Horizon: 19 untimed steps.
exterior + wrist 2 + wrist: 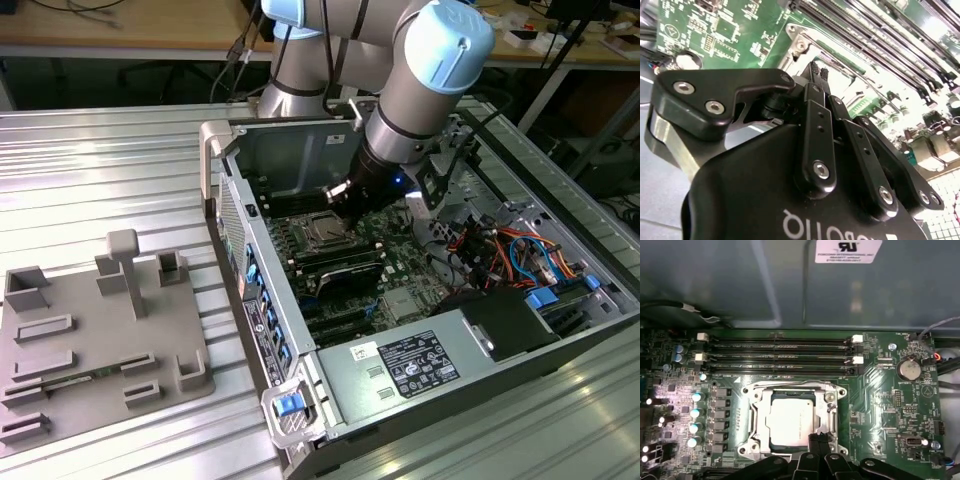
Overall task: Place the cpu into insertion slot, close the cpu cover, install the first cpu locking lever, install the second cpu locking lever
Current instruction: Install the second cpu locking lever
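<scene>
Gripper (816,439) fingers pressed together, holding nothing, at the cpu cover's (832,405) edge — cpu (789,420) seated inside.

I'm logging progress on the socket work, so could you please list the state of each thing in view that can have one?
cpu: seated flat in the socket.
cpu cover: closed down, framing the cpu.
gripper: fingers close together, tips at the cover's edge, holding nothing.
computer case: side panel off, board exposed.
memory slots: empty, end clips visible.

Open case top, memory slots (780,352) and case wall (740,280) apparently crowding socket's far side.
</scene>
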{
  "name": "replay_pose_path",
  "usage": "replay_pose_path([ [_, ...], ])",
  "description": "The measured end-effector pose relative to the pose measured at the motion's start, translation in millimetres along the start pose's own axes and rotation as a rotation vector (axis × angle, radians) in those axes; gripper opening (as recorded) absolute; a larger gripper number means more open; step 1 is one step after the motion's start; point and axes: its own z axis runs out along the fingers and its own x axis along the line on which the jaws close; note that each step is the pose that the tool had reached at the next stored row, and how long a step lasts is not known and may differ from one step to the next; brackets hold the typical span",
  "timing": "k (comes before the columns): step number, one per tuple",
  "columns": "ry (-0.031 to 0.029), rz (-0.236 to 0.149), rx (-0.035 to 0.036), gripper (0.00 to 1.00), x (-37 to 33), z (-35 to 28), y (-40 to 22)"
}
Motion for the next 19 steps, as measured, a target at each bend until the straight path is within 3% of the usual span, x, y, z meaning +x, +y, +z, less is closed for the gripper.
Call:
replay_pose_path([
  [1, 0.0002, 0.000, 0.0041, 0.11, -0.7, -0.4, 0.1],
  [2, 0.0005, 0.000, 0.0128, 0.11, -1.3, -1.0, 0.2],
  [4, 0.0016, 0.000, 0.0492, 0.11, -2.2, -2.2, 0.5],
  [5, 0.0022, -0.001, 0.0732, 0.11, -2.6, -2.9, 0.6],
  [6, 0.0035, -0.001, 0.1082, 0.11, -3.4, -3.7, 0.7],
  [8, 0.0045, -0.001, 0.1158, 0.11, -3.9, -3.7, 0.6],
  [19, 0.0055, -0.001, 0.1164, 0.11, -3.9, -4.8, -6.8],
])
